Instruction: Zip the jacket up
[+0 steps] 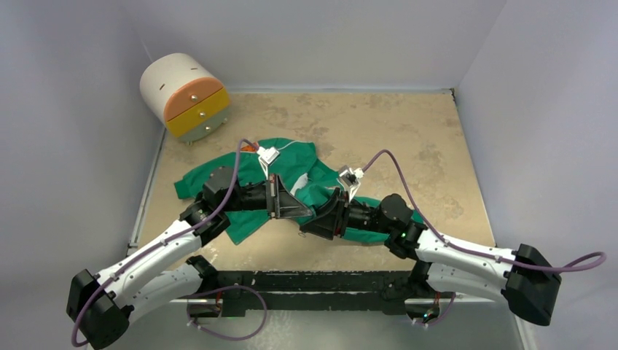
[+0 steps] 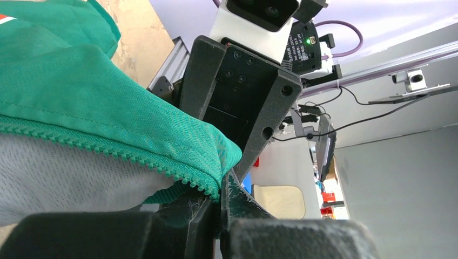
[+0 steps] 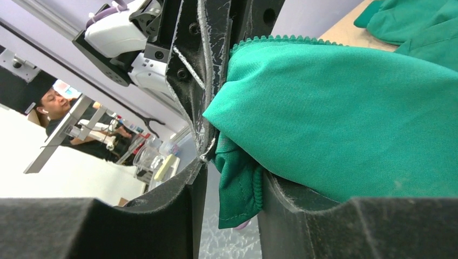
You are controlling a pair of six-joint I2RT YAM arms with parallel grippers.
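Two grippers meet mid-desk, only the left pinched on the jacket (image 1: 295,157). It lies crumpled a bit left of centre, its long axis running roughly from the left edge toward the near-right corner. Can't tell which end is the collar. The left gripper (image 2: 220,189) is clamped on the green edge right by the zipper teeth (image 2: 108,148), with grey lining (image 2: 65,172) below. The right gripper (image 3: 232,178) is still closing around a green fold. There's an orange patch (image 1: 250,148) on the far side, lettering unreadable.
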